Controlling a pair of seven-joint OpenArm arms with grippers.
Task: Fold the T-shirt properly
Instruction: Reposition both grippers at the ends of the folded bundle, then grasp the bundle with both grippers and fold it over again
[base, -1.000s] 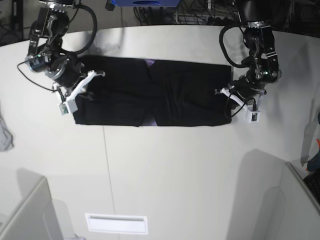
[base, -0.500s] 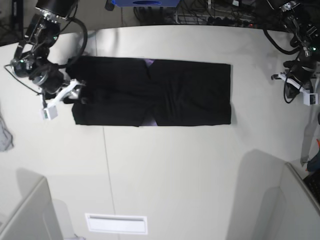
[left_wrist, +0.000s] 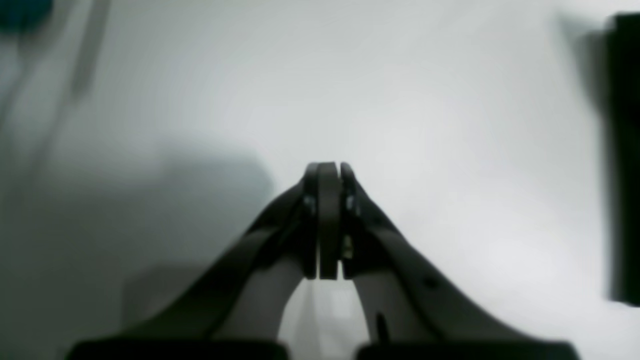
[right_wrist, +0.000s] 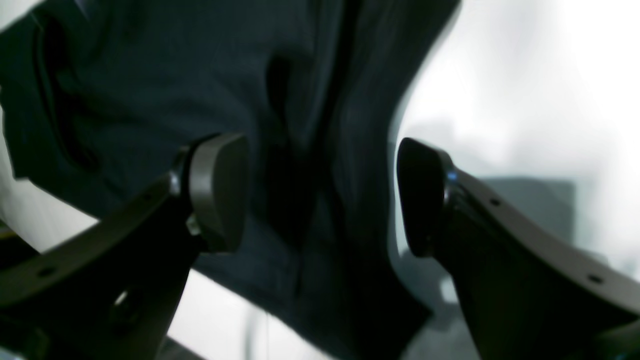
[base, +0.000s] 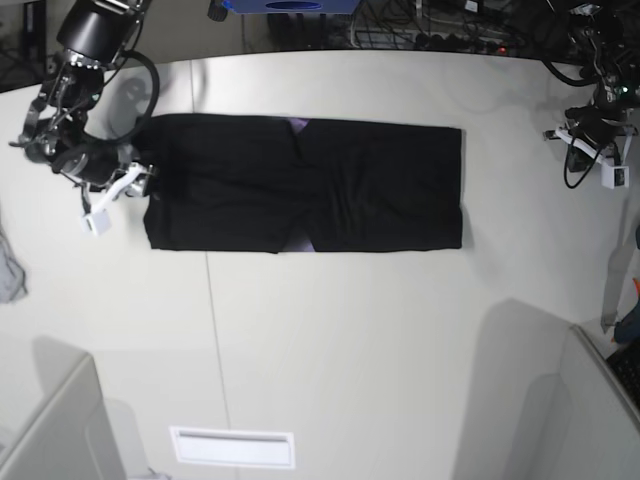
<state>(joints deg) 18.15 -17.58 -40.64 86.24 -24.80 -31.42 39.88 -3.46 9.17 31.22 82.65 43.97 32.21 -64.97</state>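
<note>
While black cloth T-shirt (base: 305, 183) lies flat, right gripper (right_wrist: 320, 195) gapes beside its edge (likely regrasp) — left gripper (left_wrist: 327, 172) pinched empty, well apart.

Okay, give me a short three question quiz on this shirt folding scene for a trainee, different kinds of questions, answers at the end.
1. True or false: the left gripper has cloth pinched between its fingers.
2. Multiple choice: how do the right gripper fingers stand? A) pressed together B) spread apart with dark cloth behind the gap C) out of sight
3. In the base view, what shape does the T-shirt make on the table?

Key
1. False: its fingers meet on nothing, over bare table.
2. B
3. A long flat band, running left to right.
</note>
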